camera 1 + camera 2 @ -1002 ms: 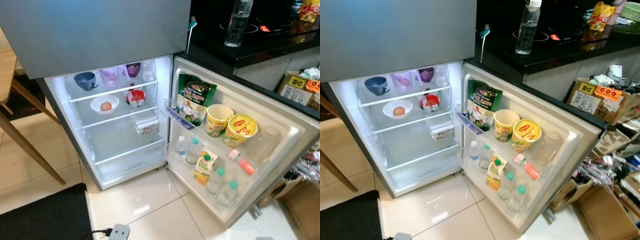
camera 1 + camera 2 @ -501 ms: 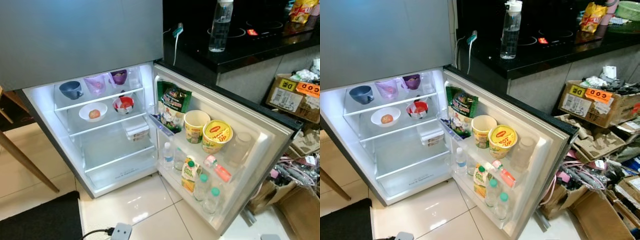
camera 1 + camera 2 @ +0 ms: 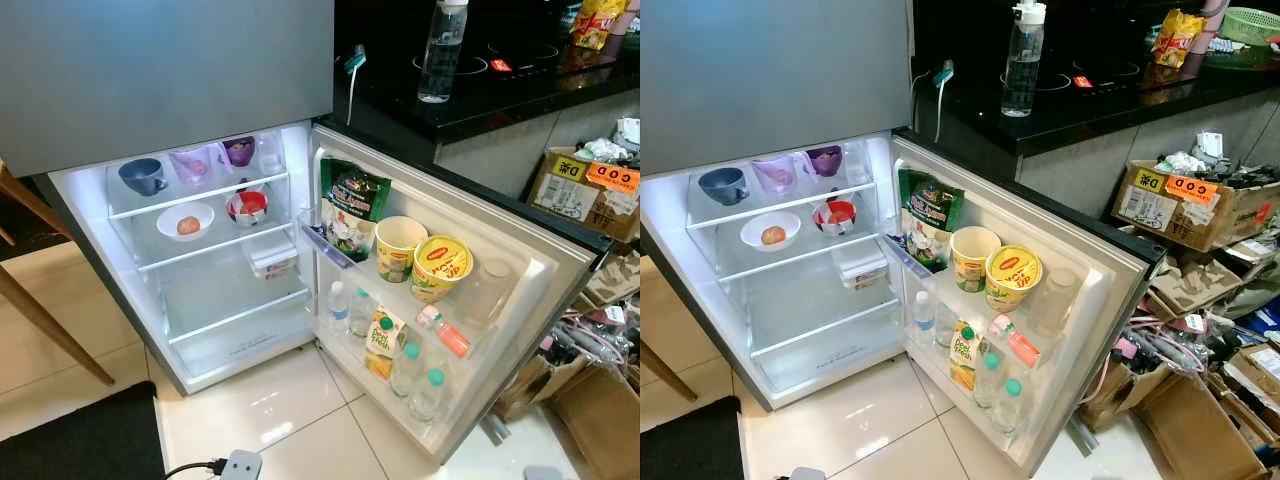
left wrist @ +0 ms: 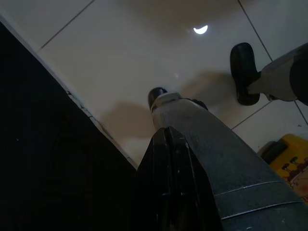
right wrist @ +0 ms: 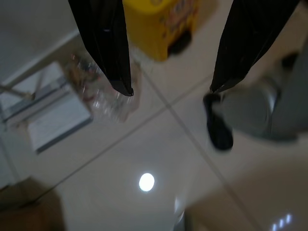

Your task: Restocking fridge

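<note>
The fridge (image 3: 210, 245) stands open and lit. Its shelves hold a blue cup (image 3: 143, 175), two purple cups, a white bowl with an apple (image 3: 186, 222) and a red bowl (image 3: 247, 206). The open door (image 3: 520, 300) swings out to the right and carries a green snack bag (image 3: 350, 205), a noodle cup (image 3: 400, 245), a yellow tub (image 3: 440, 265), a juice carton (image 3: 382, 345) and several small bottles. My left gripper (image 4: 166, 131) hangs shut over the floor tiles. My right gripper (image 5: 171, 90) hangs open above the floor, holding nothing.
A clear water bottle (image 3: 441, 50) stands on the black counter right of the fridge. Cardboard boxes (image 3: 590, 185) and clutter crowd the floor at the right. A black mat (image 3: 80, 440) and a wooden table leg (image 3: 40, 310) lie to the left.
The whole picture has shifted, so the camera turned to the right and then settled. Nothing in the fridge or on its door has moved.
</note>
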You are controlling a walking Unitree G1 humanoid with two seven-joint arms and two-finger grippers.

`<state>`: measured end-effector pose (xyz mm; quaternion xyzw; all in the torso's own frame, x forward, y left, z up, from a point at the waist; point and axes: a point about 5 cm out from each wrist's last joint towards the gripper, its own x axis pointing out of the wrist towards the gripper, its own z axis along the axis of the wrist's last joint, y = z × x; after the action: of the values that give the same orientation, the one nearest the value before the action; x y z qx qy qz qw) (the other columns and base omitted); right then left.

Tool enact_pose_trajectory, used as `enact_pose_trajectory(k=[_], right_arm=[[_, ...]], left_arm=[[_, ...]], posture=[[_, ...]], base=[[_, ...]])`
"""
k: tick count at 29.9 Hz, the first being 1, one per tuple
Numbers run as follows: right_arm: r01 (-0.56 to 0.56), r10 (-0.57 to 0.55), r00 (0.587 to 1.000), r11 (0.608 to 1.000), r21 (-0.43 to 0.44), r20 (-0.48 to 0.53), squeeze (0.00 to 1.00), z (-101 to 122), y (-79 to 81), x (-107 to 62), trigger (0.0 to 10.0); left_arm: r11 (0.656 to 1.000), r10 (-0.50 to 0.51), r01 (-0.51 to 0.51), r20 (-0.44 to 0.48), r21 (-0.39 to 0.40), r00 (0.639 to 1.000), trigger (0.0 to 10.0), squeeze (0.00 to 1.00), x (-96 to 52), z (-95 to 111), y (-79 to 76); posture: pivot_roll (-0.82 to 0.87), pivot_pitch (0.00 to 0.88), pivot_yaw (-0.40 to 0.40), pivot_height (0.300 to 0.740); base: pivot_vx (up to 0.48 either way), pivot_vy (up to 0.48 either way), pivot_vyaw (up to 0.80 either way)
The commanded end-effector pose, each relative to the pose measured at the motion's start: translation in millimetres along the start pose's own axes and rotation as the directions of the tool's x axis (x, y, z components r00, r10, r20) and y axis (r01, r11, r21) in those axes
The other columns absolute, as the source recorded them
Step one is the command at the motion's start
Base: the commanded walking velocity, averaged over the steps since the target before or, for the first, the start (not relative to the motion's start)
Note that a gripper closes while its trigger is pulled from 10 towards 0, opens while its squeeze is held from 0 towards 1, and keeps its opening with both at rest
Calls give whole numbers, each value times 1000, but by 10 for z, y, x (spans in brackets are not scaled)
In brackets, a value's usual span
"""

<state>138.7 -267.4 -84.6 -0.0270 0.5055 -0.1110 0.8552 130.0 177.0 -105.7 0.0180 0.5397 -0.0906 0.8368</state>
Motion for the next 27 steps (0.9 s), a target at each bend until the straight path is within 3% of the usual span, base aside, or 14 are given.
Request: enact_pose_trajectory(k=[1, 2, 3, 5, 7, 8, 9, 14, 18, 20, 23, 24, 25, 27], right_arm=[[21, -27, 997, 997, 71, 75, 0, 186, -78, 8, 10000], [21, -27, 997, 997, 71, 75, 0, 186, -78, 8, 10000], [26, -43, 987, 993, 116, 152, 0, 421, -147, 10, 10000], [26, -43, 987, 993, 116, 152, 0, 421, -147, 10, 10000], [41, -100, 937, 983, 180, 334, 0, 1011, -336, -51, 10000], [41, -100, 937, 983, 180, 334, 0, 1011, -336, -51, 10000], [49, -127, 906, 979, 199, 404, 0, 1252, -419, -105, 10000], [49, -159, 851, 973, 227, 500, 0, 1574, -517, -202, 10000], [-78, -60, 765, 980, 185, 641, 0, 1976, -410, -328, 10000], [-216, 77, 666, 972, 93, 742, 0, 2267, -228, -447, 10000], [-266, 134, 626, 963, 48, 768, 0, 2352, -156, -491, 10000], [-317, 195, 583, 948, 1, 789, 0, 2424, -90, -535, 2706], [-372, 263, 537, 927, -54, 801, 0, 2482, -24, -579, 0], [-431, 346, 480, 894, -127, 806, 0, 2535, 51, -628, 0]], left_arm=[[1000, 18, -18, -18, -5, 1000, 10000, 0, -18, -61, 50], [1000, 18, -18, -18, -5, 1000, 10000, 0, -18, -61, 50], [1000, 21, -21, -19, -7, 1000, 10000, 0, -20, -64, 56], [1000, 21, -21, -19, -7, 1000, 10000, 0, -20, -64, 56], [999, 32, -32, -17, -15, 999, 10000, 0, -24, -66, 77], [999, 32, -32, -17, -15, 999, 10000, 0, -24, -66, 77], [999, 37, -37, -15, -21, 999, 10000, 0, -27, -65, 90], [999, 45, -45, -12, -30, 999, 10000, 0, -33, -62, 116], [998, 49, -49, -11, -34, 999, 10000, 0, -38, -62, 137], [998, 51, -52, -10, -37, 999, 10000, 0, -41, -61, 148], [998, 52, -52, -8, -40, 999, 10000, 0, -41, -58, 150], [998, 52, -53, -7, -43, 999, 10000, 0, -41, -55, 150], [998, 52, -52, -5, -46, 999, 10000, 0, -40, -51, 148], [998, 50, -50, -2, -50, 999, 10000, 0, -37, -46, 140]], posture=[[-100, 0, -5, 740], [-100, 0, -5, 740], [-99, 0, -7, 740], [-99, 0, -7, 740], [-97, 0, -9, 740], [-97, 0, -9, 740], [-97, 0, -9, 740], [-96, 0, -9, 740], [-99, 0, -3, 740], [-99, 0, -3, 740], [-100, 0, -9, 740], [-101, 0, -10, 740], [-103, 0, -12, 740], [-103, 0, -12, 740]], base=[[0, 0, 0], [0, 0, 0], [0, 0, 0], [0, 0, 0], [0, 0, 0], [0, 0, 0], [0, 0, 0], [0, 0, 0], [0, 0, 0], [0, 0, 0], [0, 0, 0], [0, 0, 0], [0, 0, 0], [0, 0, 0]])
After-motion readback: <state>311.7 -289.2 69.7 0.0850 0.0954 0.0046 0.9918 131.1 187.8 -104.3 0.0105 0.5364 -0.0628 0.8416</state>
